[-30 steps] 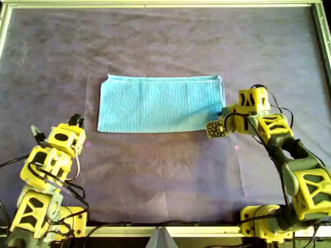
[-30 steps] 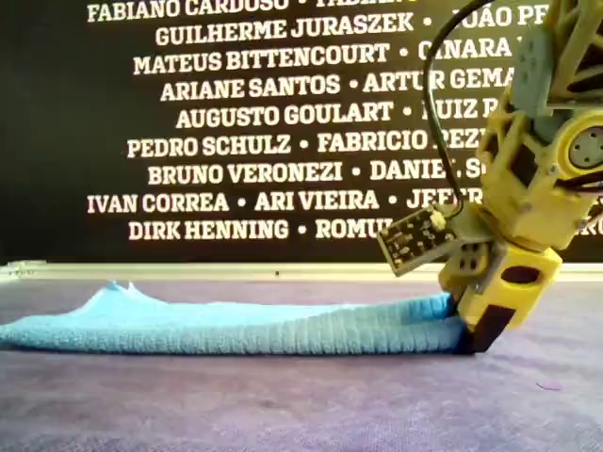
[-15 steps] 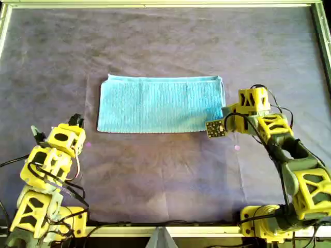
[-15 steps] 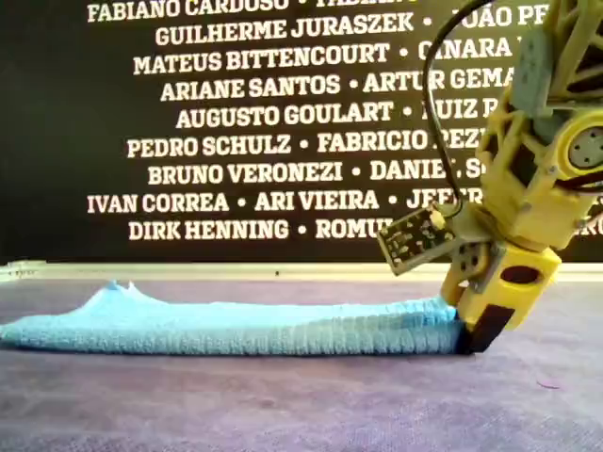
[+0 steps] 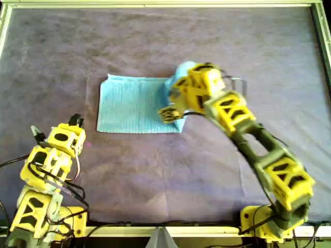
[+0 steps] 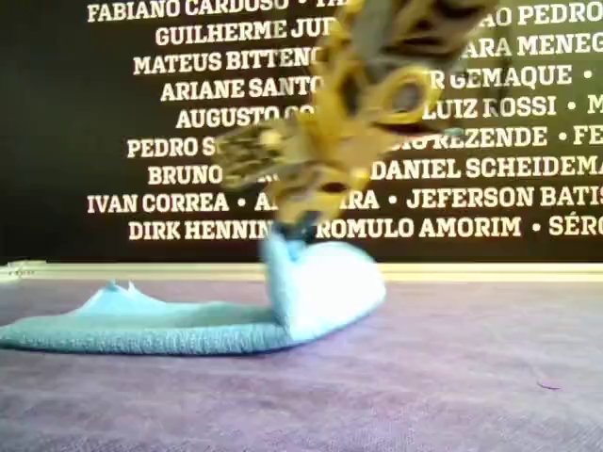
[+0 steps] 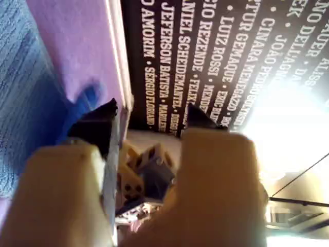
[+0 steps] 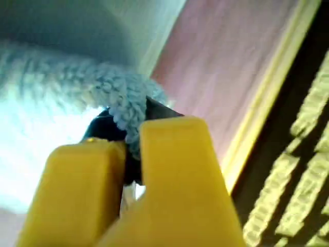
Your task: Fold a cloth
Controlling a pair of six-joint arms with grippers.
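Cloth (image 5: 129,106) lies mid-table (image 5: 155,175) in overhead view, one end lifted off and curled over toward the rest. That end is pinched in clenched jaws of right gripper (image 8: 131,131), seen blurred. Left gripper (image 7: 149,116) is parked at overhead's lower left, jaws apart, nothing held.

Even, soft light overhead; the moving arm (image 6: 358,122) smears (heavily in the exterior view); white glare floods the left wrist view.
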